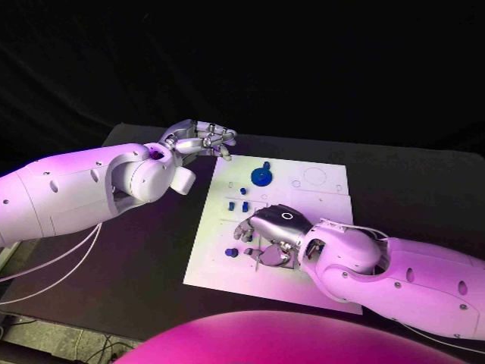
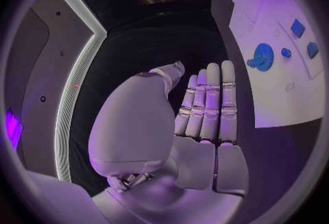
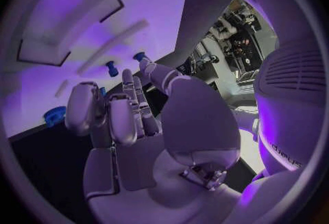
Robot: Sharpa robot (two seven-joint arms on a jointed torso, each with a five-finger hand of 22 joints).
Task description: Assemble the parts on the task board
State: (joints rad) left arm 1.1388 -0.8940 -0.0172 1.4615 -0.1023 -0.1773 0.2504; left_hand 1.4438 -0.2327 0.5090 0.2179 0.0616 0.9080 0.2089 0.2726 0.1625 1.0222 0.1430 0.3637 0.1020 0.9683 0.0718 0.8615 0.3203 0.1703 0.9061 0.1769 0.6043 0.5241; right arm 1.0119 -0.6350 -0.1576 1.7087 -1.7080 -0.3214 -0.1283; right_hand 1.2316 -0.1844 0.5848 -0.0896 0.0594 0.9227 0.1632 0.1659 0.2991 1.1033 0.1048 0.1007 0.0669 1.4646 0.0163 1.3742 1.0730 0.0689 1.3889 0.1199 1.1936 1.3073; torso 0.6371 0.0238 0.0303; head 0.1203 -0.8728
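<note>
The white task board [image 1: 308, 189] lies mid-table. A blue gear [image 1: 262, 177] sits near its far left, with two small blue parts [image 1: 237, 205] just nearer. My right hand [image 1: 270, 235] reaches over the board's near left; a small blue part [image 1: 232, 252] lies beside its fingers. In the right wrist view that hand [image 3: 137, 120] has some fingers curled and others stretched, its thumb tip right by a blue peg [image 3: 140, 57]; I cannot tell if they touch. My left hand [image 1: 199, 140] hovers off the board's far left corner, fingers [image 2: 205, 98] straight and together, holding nothing.
The left wrist view shows the board [image 2: 274, 98] with the gear [image 2: 262, 57] and small blue blocks [image 2: 298, 28]. A second blue peg [image 3: 112, 68] stands near the right hand. Bare black table [image 1: 417, 182] surrounds the board.
</note>
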